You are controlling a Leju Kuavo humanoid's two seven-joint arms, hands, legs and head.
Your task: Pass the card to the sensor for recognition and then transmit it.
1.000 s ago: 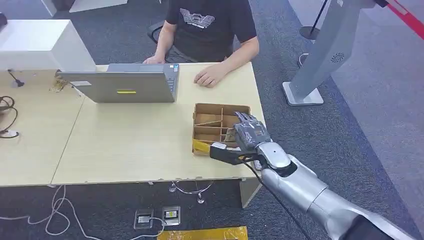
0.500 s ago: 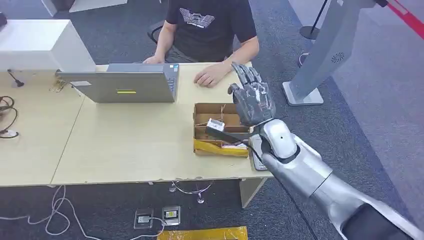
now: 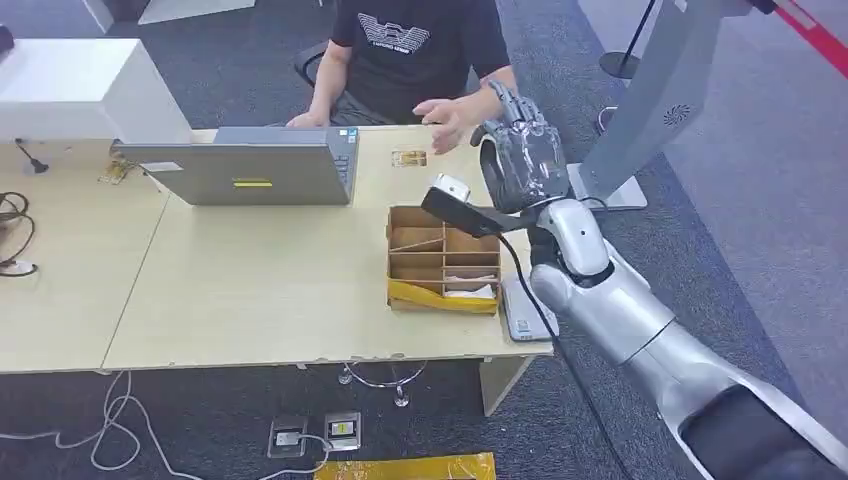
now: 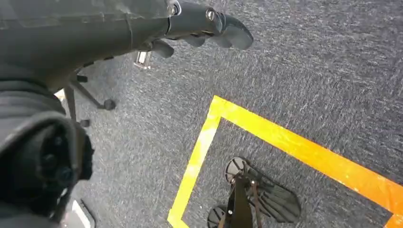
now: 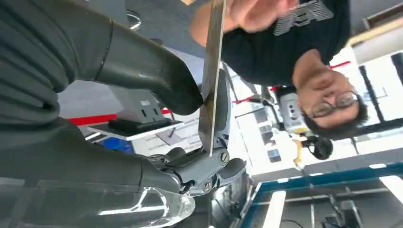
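Note:
My right hand [image 3: 518, 150] is raised over the far right corner of the table, fingers upright, close to the person's lifted hand [image 3: 455, 112]. In the right wrist view the thumb [image 5: 157, 78] and a finger pinch a thin card [image 5: 212, 71], seen edge-on. The person's blurred hand [image 5: 256, 10] is at the card's far end. A small brownish card [image 3: 408, 158] lies on the table beside the laptop. A flat grey device [image 3: 522, 308] lies to the right of the cardboard box [image 3: 443, 258]. My left hand [image 4: 204, 21] hangs over the carpet with nothing in it.
A grey laptop [image 3: 250, 165] stands at the table's far side, in front of the seated person [image 3: 420, 50]. The divided box holds a few slips. A grey stand [image 3: 640, 110] rises right of the table. Cables lie at the left end and on the floor below.
My right hand rose from the cardboard box with the card and moved toward the person. The person's hand lifted off the table to meet it, uncovering a small card.

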